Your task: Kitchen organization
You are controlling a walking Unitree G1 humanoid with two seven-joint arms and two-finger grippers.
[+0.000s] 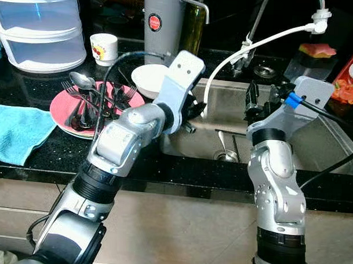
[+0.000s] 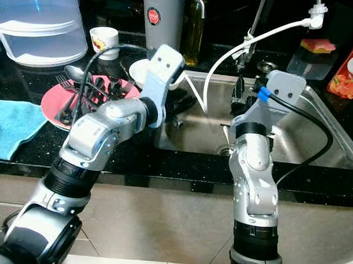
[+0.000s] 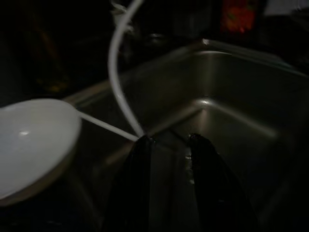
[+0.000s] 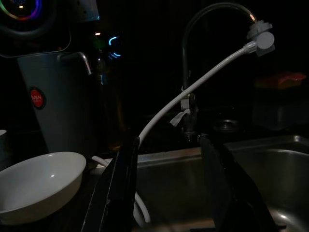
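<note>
Cutlery (image 1: 90, 97) lies heaped on a pink plate (image 1: 64, 117) on the black counter, well off to the outer side of my left gripper (image 3: 170, 145), which hangs over the sink's (image 1: 321, 143) near corner, fingers a narrow gap apart and holding nothing. A white bowl (image 4: 36, 186) sits just beside it. My right gripper (image 4: 169, 159) hovers over the basin, fingers spread, empty, a white hose (image 4: 193, 87) arcing between them. The grey jug's (image 1: 163, 21) red round label is unreadable.

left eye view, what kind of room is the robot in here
Most likely a home kitchen: a steel sink set in a black counter, a tap with a white hose, and a pink plate piled with cutlery beside a white bowl.
</note>
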